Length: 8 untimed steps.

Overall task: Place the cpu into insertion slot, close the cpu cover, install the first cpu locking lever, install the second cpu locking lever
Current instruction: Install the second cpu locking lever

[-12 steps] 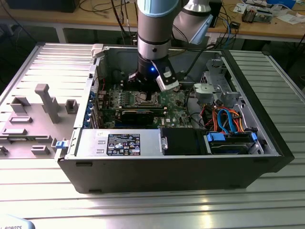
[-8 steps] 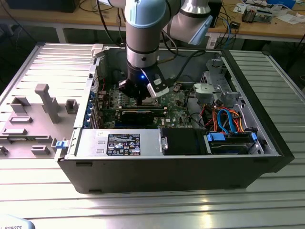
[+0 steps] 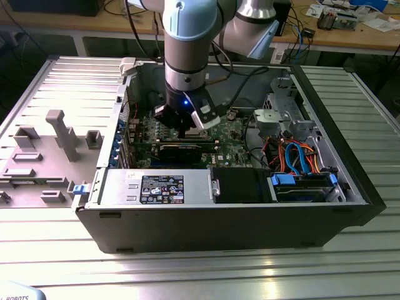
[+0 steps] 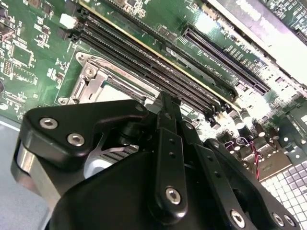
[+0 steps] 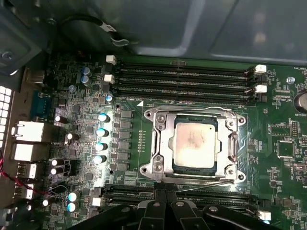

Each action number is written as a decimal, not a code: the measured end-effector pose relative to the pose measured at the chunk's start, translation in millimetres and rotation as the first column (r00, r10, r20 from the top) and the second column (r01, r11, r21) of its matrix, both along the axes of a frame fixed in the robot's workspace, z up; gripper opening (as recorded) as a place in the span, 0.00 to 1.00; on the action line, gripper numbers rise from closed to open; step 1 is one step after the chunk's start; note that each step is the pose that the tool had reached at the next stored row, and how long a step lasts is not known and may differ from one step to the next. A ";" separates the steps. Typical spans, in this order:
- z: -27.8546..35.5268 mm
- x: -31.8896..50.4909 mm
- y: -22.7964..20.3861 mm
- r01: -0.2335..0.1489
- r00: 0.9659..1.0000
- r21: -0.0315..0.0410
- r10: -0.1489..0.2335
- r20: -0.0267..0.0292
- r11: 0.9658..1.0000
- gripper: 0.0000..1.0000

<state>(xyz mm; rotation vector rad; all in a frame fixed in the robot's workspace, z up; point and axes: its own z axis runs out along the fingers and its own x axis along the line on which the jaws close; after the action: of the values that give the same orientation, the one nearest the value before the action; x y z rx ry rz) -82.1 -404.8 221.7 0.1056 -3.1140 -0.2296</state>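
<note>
In the first wrist view the small square cpu with its silvery-grey metal top (image 5: 194,143) lies seated in the insertion slot, a square socket with a shiny metal rim (image 5: 194,145); the thin silvery metal cpu cover frame (image 5: 163,143) is folded down around the chip, which shows through its central window; long black memory slots (image 5: 184,79) run at twelve o'clock of the socket. The exterior view shows what the wrist cameras do not — the pale blue and silver arm (image 3: 187,37) reaching straight down into the open black computer case (image 3: 219,219) on the ribbed metal table (image 3: 200,269). The black gripper (image 5: 165,194) hangs at six o'clock of the socket, its fingers (image 4: 168,117) pressed together into one narrow tip, holding nothing — just above the green motherboard (image 4: 29,52).
</note>
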 end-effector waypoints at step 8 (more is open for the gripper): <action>-2.7 -3.3 -4.5 0.000 1.000 0.011 0.000 -0.006 1.000 0.11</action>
<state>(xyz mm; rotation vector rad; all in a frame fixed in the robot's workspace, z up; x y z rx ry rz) -85.4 -409.3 219.1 0.1049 -3.1076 -0.2461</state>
